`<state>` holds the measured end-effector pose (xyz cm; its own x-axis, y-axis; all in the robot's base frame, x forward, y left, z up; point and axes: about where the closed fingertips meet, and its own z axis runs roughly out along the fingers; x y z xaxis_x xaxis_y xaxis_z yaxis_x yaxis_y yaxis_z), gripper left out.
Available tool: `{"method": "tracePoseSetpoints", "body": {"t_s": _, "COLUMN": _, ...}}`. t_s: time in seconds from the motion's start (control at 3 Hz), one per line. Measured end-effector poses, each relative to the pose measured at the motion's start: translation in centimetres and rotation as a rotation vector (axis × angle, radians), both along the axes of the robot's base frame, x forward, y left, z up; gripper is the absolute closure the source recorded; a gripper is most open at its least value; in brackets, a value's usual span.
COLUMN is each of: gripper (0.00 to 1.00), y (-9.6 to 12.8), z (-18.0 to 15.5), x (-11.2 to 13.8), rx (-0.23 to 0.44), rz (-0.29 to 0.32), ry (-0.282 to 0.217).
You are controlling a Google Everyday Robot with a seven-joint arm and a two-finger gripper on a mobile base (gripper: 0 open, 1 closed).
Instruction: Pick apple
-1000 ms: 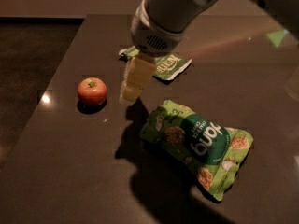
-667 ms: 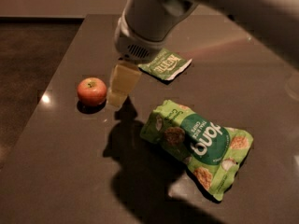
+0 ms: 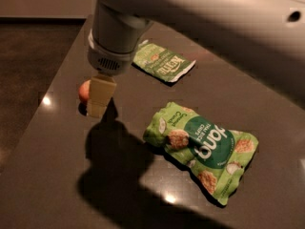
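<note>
The apple (image 3: 84,89) is small and red-orange and sits on the dark table near its left edge. Most of it is hidden behind my gripper. My gripper (image 3: 98,104) hangs from the grey wrist directly in front of the apple, with its cream-coloured fingers (image 3: 100,95) covering the apple's right side. I cannot tell whether the gripper touches the apple.
A large green snack bag (image 3: 202,144) lies right of centre on the dark table (image 3: 57,175). A smaller green packet (image 3: 162,62) lies further back. The table's left edge (image 3: 45,109) is close to the apple. My arm spans the top of the view.
My gripper has moved left and now stands in front of the apple, hiding most of it. The apple and bags have not moved.
</note>
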<state>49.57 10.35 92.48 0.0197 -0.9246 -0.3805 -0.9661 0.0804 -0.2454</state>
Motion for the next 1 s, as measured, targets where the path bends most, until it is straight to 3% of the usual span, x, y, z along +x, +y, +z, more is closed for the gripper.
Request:
{"method": "tracePoseSetpoints", "body": {"t_s": 0.67, "gripper": 0.0, "y": 5.1, "z": -3.2, "x": 0.2, "rx": -0.041, "rz": 0.059, "ry": 0.066}}
{"method": "tracePoseSetpoints", "body": {"t_s": 1.0, "gripper": 0.0, "y": 5.1, "z": -3.2, "x": 0.1, "rx": -0.041, "rz": 0.06, "ry": 0.066}}
